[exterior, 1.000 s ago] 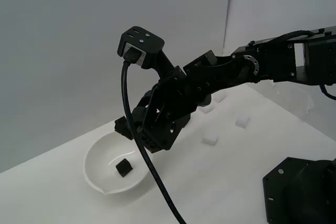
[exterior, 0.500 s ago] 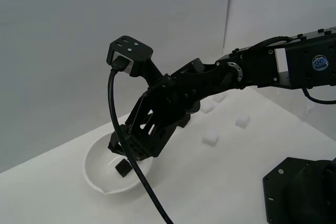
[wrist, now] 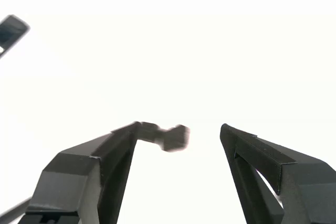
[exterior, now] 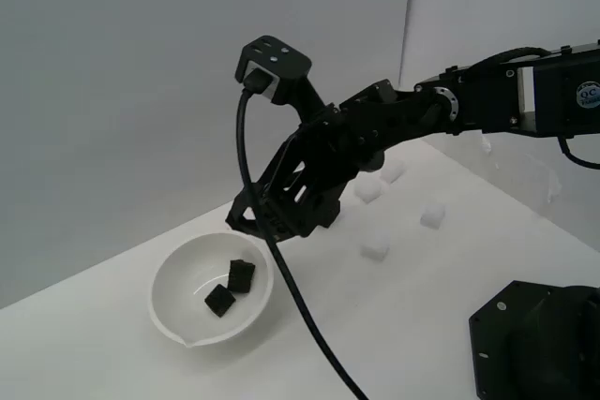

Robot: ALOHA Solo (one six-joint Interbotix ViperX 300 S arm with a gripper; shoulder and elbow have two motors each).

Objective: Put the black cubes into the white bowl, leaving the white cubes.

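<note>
The white bowl [exterior: 169, 274] sits toward the exterior view's left. Two black cubes lie inside it, one [exterior: 241, 274] nearer the rear right wall and one [exterior: 220, 301] beside it. My gripper [exterior: 247, 222] hangs just above the bowl's rear right rim, apart from both cubes. In the wrist view the gripper [wrist: 181, 129] is open with nothing between its fingers [wrist: 89, 177]; the scene there is washed out, and a blurred dark shape [wrist: 173, 137] shows near one fingertip. White cubes [exterior: 375, 248], [exterior: 432, 217], [exterior: 368, 190] rest on the table beyond the arm.
A further white cube [exterior: 394, 172] lies at the back near the wall. A black robot base [exterior: 534, 339] fills the exterior view's lower right corner. A black cable [exterior: 300, 316] hangs from the wrist camera past the bowl's right side.
The gripper dipped into the bowl with a black cube, let it go, and rose up and to the right. The bowl now holds two black cubes, not one.
</note>
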